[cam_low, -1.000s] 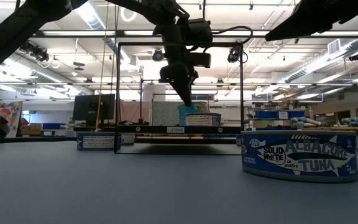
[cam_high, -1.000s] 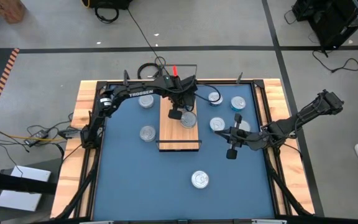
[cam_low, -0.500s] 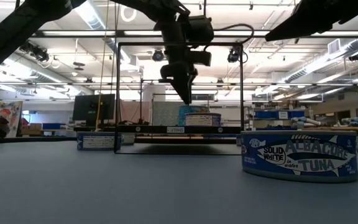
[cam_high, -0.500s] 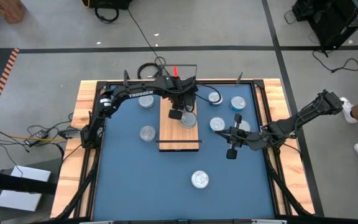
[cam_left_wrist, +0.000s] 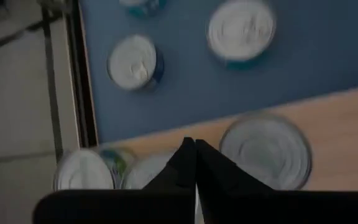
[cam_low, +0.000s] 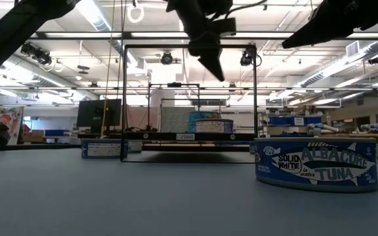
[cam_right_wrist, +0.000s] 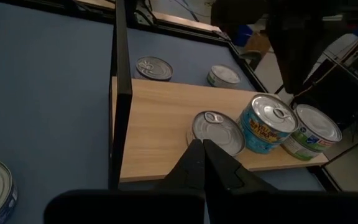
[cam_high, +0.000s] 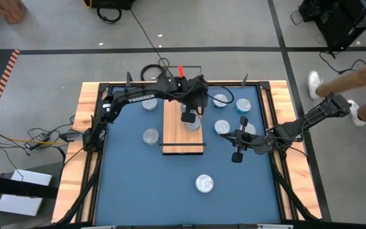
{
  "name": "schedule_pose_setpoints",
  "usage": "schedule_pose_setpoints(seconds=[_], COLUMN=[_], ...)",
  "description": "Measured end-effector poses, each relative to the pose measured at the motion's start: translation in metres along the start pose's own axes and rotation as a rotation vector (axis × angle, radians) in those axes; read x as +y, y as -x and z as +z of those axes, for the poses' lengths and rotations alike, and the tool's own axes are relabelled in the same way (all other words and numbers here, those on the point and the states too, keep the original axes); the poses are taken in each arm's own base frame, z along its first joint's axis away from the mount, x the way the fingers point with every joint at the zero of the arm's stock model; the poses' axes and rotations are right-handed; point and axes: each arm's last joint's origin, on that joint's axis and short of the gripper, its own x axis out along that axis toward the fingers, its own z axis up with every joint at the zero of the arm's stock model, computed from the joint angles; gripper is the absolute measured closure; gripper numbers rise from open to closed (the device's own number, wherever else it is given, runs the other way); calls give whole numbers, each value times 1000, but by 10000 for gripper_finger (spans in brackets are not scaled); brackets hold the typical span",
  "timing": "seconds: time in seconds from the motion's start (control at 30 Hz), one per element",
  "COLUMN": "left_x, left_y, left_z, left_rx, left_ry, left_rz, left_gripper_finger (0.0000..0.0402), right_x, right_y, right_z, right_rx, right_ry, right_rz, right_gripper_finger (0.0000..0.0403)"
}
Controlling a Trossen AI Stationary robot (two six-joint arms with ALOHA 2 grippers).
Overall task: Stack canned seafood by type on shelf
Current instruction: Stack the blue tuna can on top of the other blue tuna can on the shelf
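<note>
The shelf (cam_high: 182,135) is a light-wood board with a black frame, lying mid-table. Three tins stand on it: a flat silver tin (cam_right_wrist: 219,132), a teal tin (cam_right_wrist: 265,129) and a green-and-white tin (cam_right_wrist: 313,131). My left gripper (cam_high: 188,117) hangs shut and empty above these tins, well above the board in the low view (cam_low: 212,62). The wide silver tin also shows in the left wrist view (cam_left_wrist: 266,151). My right gripper (cam_high: 232,138) is shut and empty, right of the board, with its fingers (cam_right_wrist: 211,163) pointing at the board.
Loose tins stand on the blue table: two left of the board (cam_high: 149,104) (cam_high: 150,135), several to its right (cam_high: 220,100) (cam_high: 243,105) (cam_high: 222,127), and an albacore tuna tin near the front (cam_high: 203,184) (cam_low: 317,164). A person's legs (cam_high: 354,76) pass beyond the table's right side.
My left gripper has risen from just above the tins on the board and has gone a little toward the table's right edge. The tins on the board stay in place. A person has walked in beyond the right side.
</note>
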Motion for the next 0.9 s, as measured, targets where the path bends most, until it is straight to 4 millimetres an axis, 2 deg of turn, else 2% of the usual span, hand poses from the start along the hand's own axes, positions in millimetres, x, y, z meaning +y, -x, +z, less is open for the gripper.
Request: schedule_pose_setpoints(seconds=[0.53,0.73,0.9], left_x=[6,7,2], left_y=[5,6,-9], left_z=[34,37,31], left_rx=[-395,-435,-409], left_ry=[64,73,76], left_rz=[12,6,-31], left_gripper_finger=[400,401,401], right_x=[0,0,0], right_y=[0,0,-1], right_z=[2,3,1], right_rx=[-18,-21,-22], right_ry=[-9,-10,-11], right_rz=[-1,-1,-5], right_gripper_finger=[401,401,401])
